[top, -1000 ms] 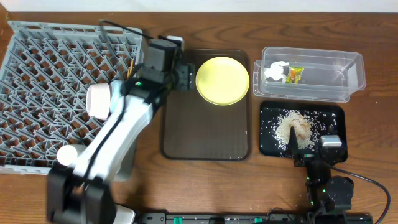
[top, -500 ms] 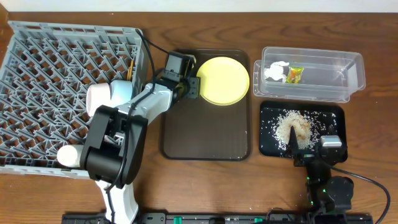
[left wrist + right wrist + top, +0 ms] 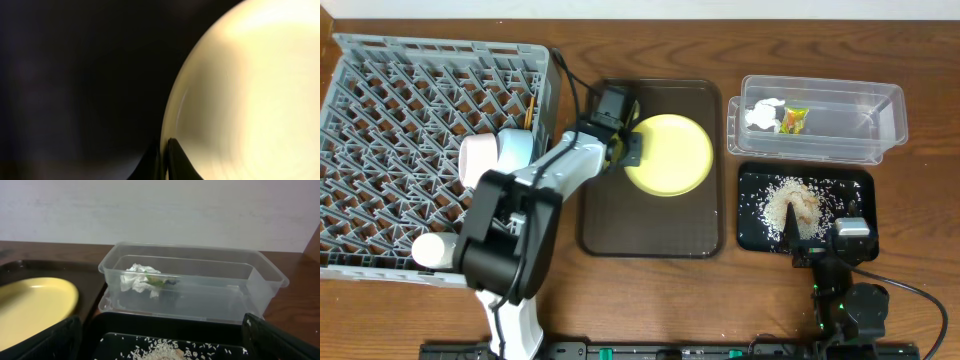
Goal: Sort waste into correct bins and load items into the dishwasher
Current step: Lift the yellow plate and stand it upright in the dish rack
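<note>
The round yellow plate (image 3: 672,155) (image 3: 250,90) lies on the dark brown serving tray (image 3: 650,225). My left gripper (image 3: 632,150) (image 3: 164,152) is shut on the plate's left rim, one finger on each side of the edge. The grey dish rack (image 3: 380,100) holds a white bowl (image 3: 478,160), a light blue bowl (image 3: 515,148) and wooden chopsticks (image 3: 531,108). The clear tub (image 3: 820,120) (image 3: 200,285) contains a white tissue (image 3: 763,113) (image 3: 136,277) and a green-yellow wrapper (image 3: 794,120) (image 3: 159,281). Rice scraps (image 3: 790,200) (image 3: 165,352) lie on the black tray (image 3: 755,215). My right gripper (image 3: 823,228) (image 3: 160,347) stands open over that tray's near edge.
The left arm reaches from the table's front left across the rack's right wall to the serving tray. The tub sits just behind the black tray at the right. A pale wall stands behind the table.
The left arm swung from the rack's edge to the plate and its jaws closed on the rim. The plate has shifted toward the front of the serving tray. The right arm is still.
</note>
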Controlling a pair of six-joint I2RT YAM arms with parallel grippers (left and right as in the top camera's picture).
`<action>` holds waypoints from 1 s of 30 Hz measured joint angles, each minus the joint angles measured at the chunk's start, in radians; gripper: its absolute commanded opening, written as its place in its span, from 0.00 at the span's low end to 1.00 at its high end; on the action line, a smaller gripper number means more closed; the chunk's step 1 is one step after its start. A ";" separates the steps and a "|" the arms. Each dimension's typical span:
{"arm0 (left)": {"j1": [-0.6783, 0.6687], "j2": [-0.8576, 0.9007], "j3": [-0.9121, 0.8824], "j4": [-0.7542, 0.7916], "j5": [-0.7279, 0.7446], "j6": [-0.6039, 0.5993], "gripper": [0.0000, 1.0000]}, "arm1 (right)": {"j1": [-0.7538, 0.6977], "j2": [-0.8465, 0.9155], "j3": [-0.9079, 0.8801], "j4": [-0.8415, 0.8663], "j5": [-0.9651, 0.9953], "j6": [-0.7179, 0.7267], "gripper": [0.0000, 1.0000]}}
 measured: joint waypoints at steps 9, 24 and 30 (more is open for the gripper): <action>0.094 -0.379 0.027 -0.141 -0.425 0.270 0.06 | 0.000 0.000 0.000 0.000 0.000 0.000 0.99; 0.310 -0.562 0.047 -0.118 -0.918 0.773 0.06 | 0.000 0.000 0.000 0.000 0.000 0.000 0.99; 0.386 -0.536 0.047 -0.014 -0.941 0.956 0.06 | 0.000 0.000 0.000 0.000 0.000 0.000 0.99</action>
